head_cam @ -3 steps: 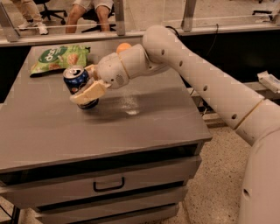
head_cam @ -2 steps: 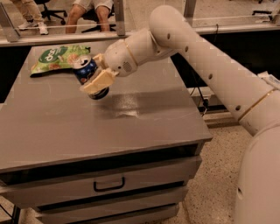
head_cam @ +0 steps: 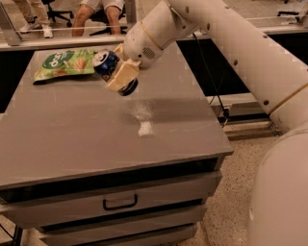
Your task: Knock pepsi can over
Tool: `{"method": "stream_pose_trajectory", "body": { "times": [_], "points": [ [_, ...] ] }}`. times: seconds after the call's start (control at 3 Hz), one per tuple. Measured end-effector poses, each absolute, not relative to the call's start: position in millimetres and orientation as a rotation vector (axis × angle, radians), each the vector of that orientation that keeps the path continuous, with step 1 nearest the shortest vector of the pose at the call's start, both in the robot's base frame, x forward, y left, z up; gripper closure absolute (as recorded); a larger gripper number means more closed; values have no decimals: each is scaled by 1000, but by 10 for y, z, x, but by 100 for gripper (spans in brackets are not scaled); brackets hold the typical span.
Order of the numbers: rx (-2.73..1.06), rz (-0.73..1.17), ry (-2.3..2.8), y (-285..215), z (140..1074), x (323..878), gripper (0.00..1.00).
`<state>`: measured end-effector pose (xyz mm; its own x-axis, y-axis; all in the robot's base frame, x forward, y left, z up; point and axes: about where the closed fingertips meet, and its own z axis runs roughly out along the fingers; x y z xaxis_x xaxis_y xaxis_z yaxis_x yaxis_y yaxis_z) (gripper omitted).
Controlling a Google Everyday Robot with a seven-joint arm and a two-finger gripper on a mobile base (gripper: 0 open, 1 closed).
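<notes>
The pepsi can (head_cam: 109,67) is dark blue with a silver top. It is tilted, top toward the upper left, and held off the grey table (head_cam: 72,139) near its back middle. My gripper (head_cam: 120,79) reaches in from the upper right on the white arm (head_cam: 231,43). Its beige fingers (head_cam: 122,76) are shut on the can's side.
A green snack bag (head_cam: 65,62) lies flat at the table's back left, close to the can. The table has drawers with a handle (head_cam: 120,202) at the front. Seated people's legs (head_cam: 96,12) show behind a rail at the back. Speckled floor lies to the right.
The can was standing on the table in the gripper's hold. It has been lifted, tilted and carried a little right and toward the back. The orange fruit is now hidden behind the arm.
</notes>
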<state>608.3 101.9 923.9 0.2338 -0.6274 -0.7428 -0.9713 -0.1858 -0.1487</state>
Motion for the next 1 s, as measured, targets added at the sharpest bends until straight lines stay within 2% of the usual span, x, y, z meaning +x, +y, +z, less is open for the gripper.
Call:
{"method": "stream_pose_trajectory", "body": {
  "times": [0.67, 1.0],
  "points": [
    [-2070, 325, 1633, 817, 9191, 6128, 100],
    [-2120, 207, 1668, 753, 9139, 6120, 100]
  ]
}}
